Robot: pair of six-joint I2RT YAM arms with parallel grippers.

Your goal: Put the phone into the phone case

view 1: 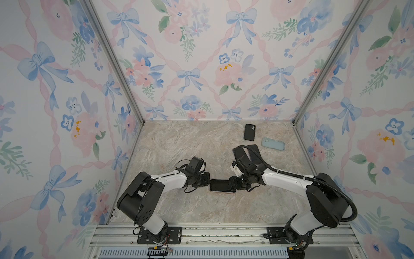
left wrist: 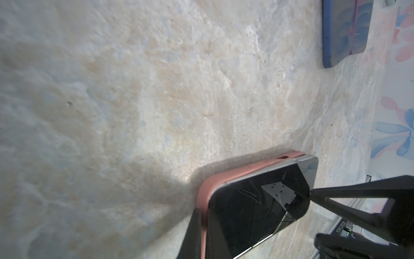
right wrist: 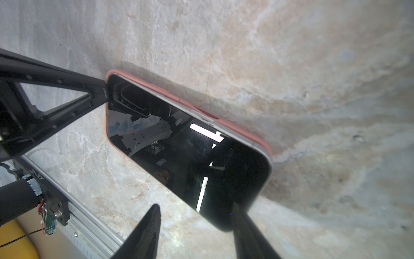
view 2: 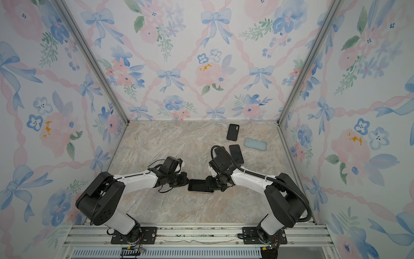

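The phone (view 1: 221,185) (view 2: 199,185) lies screen up on the marble table, midway between my two arms. Under it sits the pink phone case (left wrist: 246,170) (right wrist: 235,126), whose rim shows along one long side and round a corner. The black screen (left wrist: 257,208) (right wrist: 179,145) mirrors the arms. My left gripper (view 1: 209,180) (view 2: 187,180) (left wrist: 203,215) is shut on the case's pink rim at one short end. My right gripper (view 1: 231,182) (view 2: 209,182) (right wrist: 196,207) is open at the opposite end, one finger lying on the phone's corner, the other over bare table.
A black case (view 1: 249,132) and a light blue case (view 1: 273,143) lie at the back right. A further dark phone or case (view 1: 253,152) is partly hidden behind the right arm's cable. Aluminium rails (view 1: 224,231) run along the front edge; flowered walls close three sides.
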